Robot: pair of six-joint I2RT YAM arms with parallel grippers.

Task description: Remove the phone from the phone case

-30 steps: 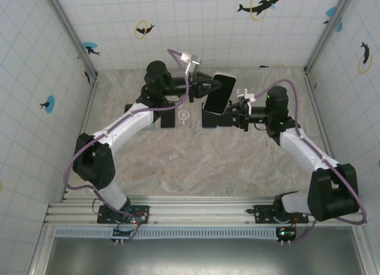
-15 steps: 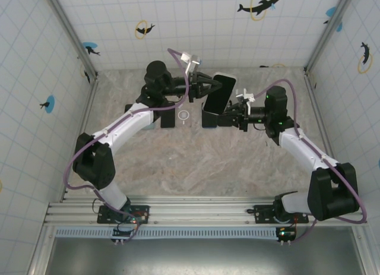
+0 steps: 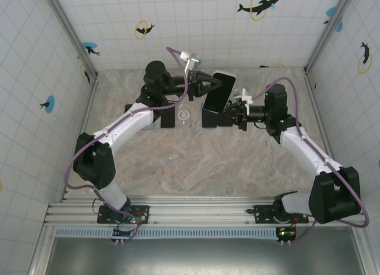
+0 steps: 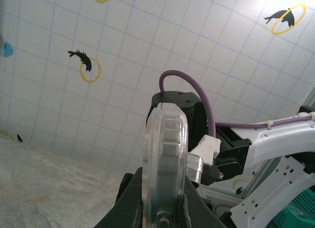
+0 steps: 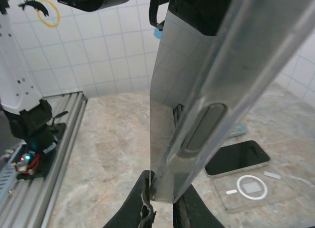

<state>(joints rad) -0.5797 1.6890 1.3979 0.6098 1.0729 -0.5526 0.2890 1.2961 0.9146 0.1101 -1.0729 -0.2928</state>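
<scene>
1. Top view: the left tool (image 3: 203,85) and right tool (image 3: 227,116) hold the cased black slab phone (image 3: 218,94) aloft between them, above the table (image 3: 178,162).
2. Left wrist: the left tool (image 4: 165,208) pinches the clear plastic case (image 4: 165,159), anchoring it.
3. Right wrist: the right tool (image 5: 162,202) nips the phone's lower edge, likely to pull it out.

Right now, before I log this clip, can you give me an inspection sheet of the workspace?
Surface: marble-patterned table, nothing spilled seen.
Job's things: cased phone held above the table, not yet out of its clear case.
Clutter: second phone lying flat; empty clear case with a ring beside it.
Grippers: left gripper shut on the cased phone's far end; right gripper shut on its near end.
Cables: purple cables arch over both wrists.
Surroundings: tiled walls, dolphin stickers, aluminium rail.
</scene>
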